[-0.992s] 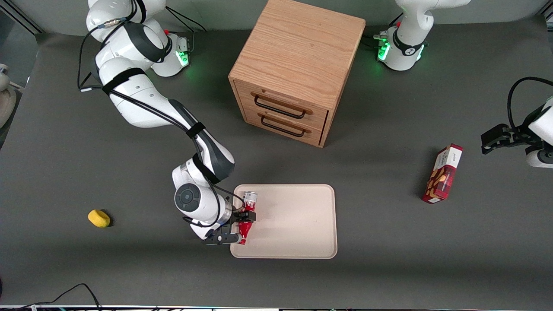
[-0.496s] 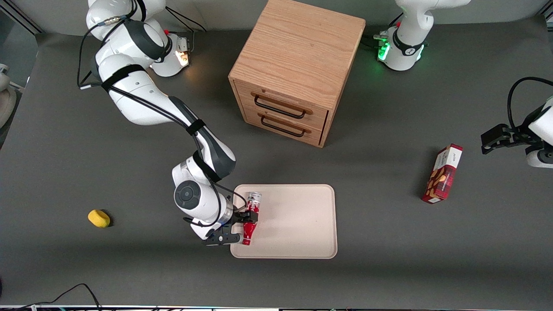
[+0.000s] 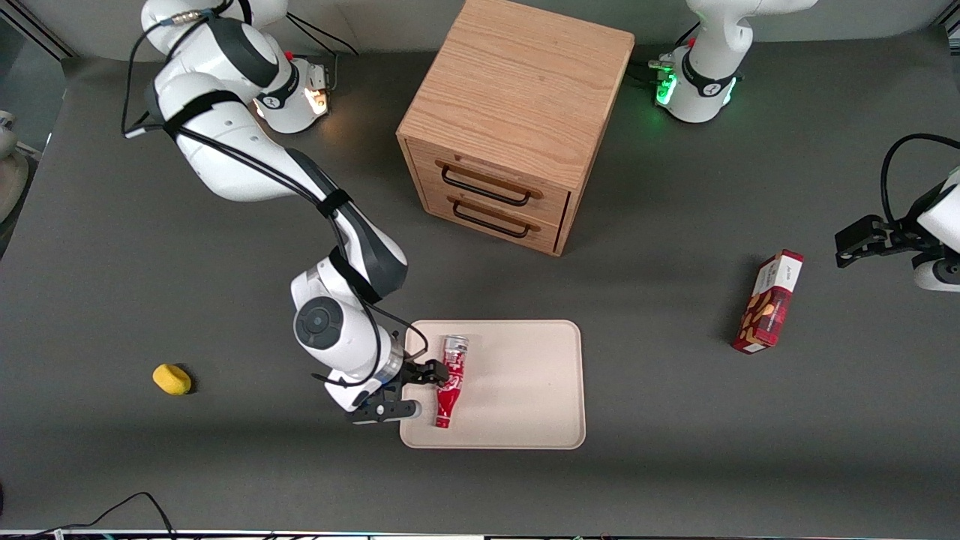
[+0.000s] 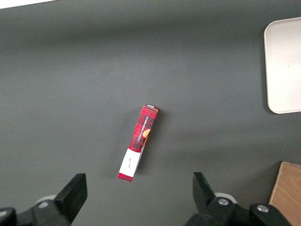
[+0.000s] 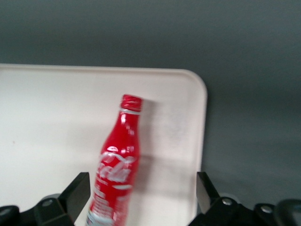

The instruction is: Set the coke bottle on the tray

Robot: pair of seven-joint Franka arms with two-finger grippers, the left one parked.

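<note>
The red coke bottle [image 3: 451, 381] lies on its side on the cream tray [image 3: 517, 390], near the tray's edge toward the working arm, silver base farther from the front camera and cap nearer. My right gripper [image 3: 415, 391] is open and empty over that tray edge, close beside the bottle but apart from it. In the right wrist view the bottle [image 5: 117, 162] lies on the tray [image 5: 47, 117] between the spread fingers of the gripper [image 5: 141, 193], close to one finger [image 5: 77, 190]. A corner of the tray [image 4: 284, 66] shows in the left wrist view.
A wooden drawer cabinet [image 3: 517, 112] stands farther from the front camera than the tray. A red snack box [image 3: 769, 301] lies toward the parked arm's end, also in the left wrist view [image 4: 138, 148]. A yellow object [image 3: 172, 379] lies toward the working arm's end.
The gripper stayed open. The bottle has shifted on the tray toward its middle, and the gripper has risen.
</note>
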